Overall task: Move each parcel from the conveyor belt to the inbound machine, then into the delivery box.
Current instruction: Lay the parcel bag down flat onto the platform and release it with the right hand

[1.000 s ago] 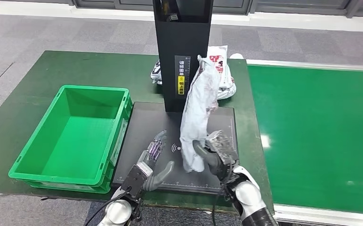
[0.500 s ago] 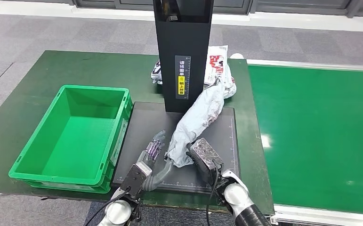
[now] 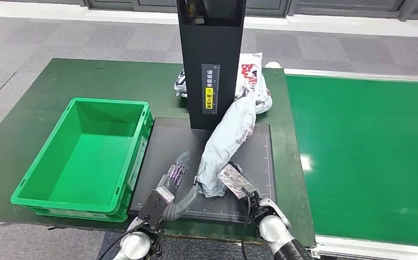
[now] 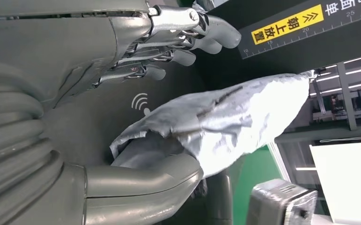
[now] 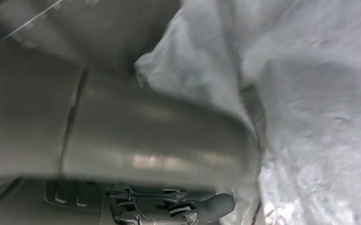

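Silver arms with black cables, left robot hand [image 3: 178, 179] grey ribbed cover, thick grey thumb, darker metal fingers [image 4: 187, 44]

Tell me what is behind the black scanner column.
Behind the black scanner column lie white printed parcels on the dark green table, showing on both sides of it. The column covers their middle, so how many there are cannot be told.

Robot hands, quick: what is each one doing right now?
Left hand: open, fingers apart, thumb under the grey parcel, not gripping it.
Right hand: open, pressing on the grey parcel's lower end, not gripping it.
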You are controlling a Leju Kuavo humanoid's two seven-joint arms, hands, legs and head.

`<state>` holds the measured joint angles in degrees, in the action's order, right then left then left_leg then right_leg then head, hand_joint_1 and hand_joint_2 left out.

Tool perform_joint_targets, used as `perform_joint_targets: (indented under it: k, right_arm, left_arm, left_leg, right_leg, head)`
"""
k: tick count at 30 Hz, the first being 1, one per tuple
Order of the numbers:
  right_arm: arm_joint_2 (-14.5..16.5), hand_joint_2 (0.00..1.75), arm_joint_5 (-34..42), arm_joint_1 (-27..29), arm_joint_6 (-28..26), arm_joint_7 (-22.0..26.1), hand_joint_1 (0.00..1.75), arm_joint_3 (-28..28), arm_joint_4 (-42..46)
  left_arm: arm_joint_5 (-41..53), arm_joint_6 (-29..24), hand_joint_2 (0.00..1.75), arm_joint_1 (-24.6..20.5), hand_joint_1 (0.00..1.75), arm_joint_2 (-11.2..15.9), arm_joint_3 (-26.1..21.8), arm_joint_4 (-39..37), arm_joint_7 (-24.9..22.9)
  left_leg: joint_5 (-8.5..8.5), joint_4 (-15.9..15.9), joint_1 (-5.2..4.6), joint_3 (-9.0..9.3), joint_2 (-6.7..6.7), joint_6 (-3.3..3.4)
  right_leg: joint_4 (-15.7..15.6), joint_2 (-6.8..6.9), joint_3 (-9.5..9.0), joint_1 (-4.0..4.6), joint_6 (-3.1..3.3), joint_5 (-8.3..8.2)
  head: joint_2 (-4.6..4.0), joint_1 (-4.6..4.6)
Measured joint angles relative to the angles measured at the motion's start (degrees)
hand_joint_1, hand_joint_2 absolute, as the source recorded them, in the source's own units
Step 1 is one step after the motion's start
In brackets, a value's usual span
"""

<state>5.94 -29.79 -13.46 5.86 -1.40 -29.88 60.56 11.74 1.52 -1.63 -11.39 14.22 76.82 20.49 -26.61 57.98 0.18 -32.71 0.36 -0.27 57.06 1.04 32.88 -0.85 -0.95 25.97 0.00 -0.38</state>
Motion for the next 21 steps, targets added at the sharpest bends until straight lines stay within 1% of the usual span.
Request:
perform_joint_targets:
  k: [2, 4, 8, 12, 16, 19, 21]
  right_arm:
    - [-0.6, 0.00, -1.2, 1.9, -0.9, -0.4, 0.00, 0.1, 3.1]
    - [-1.1, 0.00, -0.6, 4.5, -1.3, 0.8, 0.00, 0.8, 7.5]
    - [-1.4, 0.00, 5.2, 9.8, -2.1, 7.1, 0.00, 4.5, 18.4]
    - [-1.2, 1.75, 12.4, 14.1, -3.2, 11.8, 0.00, 10.2, 30.1]
    - [-0.3, 1.75, 15.2, 18.6, -4.3, 13.8, 0.00, 15.3, 39.2]
    - [0.7, 1.75, 15.6, 21.5, -4.7, 14.4, 0.00, 18.1, 43.7]
    - [1.5, 1.75, 15.5, 23.1, -4.8, 14.7, 0.00, 19.6, 45.9]
  left_arm:
    - [0.2, -0.3, 1.75, 0.5, 0.00, 0.0, -0.2, 0.5, -0.2]
    - [0.7, -0.8, 1.75, 1.2, 0.00, 0.0, -0.4, 1.1, -0.3]
    - [3.4, -2.5, 1.75, 2.6, 0.00, 0.0, -1.2, 2.3, -0.2]
    - [7.9, -4.1, 1.75, 3.4, 0.00, 0.0, -1.4, 3.0, -0.9]
    - [12.9, -5.2, 1.75, 3.1, 0.00, 0.0, -1.4, 2.8, -2.5]
    - [16.1, -6.6, 1.75, 2.4, 0.00, -0.2, -1.4, 2.3, -3.5]
    - [19.0, -8.8, 1.75, 1.9, 0.00, -0.5, -1.4, 2.2, -4.2]
  left_leg:
    - [0.00, 0.0, 0.00, -0.01, 0.00, 0.00]
    - [-0.01, 0.0, -0.01, -0.03, 0.02, 0.00]
    - [-0.03, 0.0, -0.01, -0.09, 0.01, 0.01]
    - [-0.05, 0.0, -0.01, -0.12, 0.00, 0.01]
    - [-0.06, 0.0, -0.02, -0.12, 0.01, 0.01]
    - [-0.07, 0.0, -0.02, -0.12, 0.04, 0.00]
    - [-0.06, 0.0, -0.01, -0.12, 0.04, 0.00]
  right_leg:
    - [0.0, 0.00, 0.01, 0.00, 0.00, 0.00]
    - [0.0, -0.02, 0.05, -0.01, 0.00, 0.00]
    - [0.0, -0.01, 0.12, -0.01, -0.01, 0.01]
    - [0.0, 0.00, 0.14, -0.01, -0.01, 0.02]
    - [0.0, -0.02, 0.16, -0.01, -0.01, 0.02]
    - [0.0, -0.04, 0.17, -0.01, -0.01, 0.02]
    - [0.0, -0.04, 0.17, -0.01, -0.01, 0.01]
  head:
    - [0.00, 0.01]
    - [0.00, 0.01]
    - [0.00, 0.00]
    - [0.00, 0.01]
    - [0.00, 0.01]
    - [0.00, 0.01]
    - [0.00, 0.01]
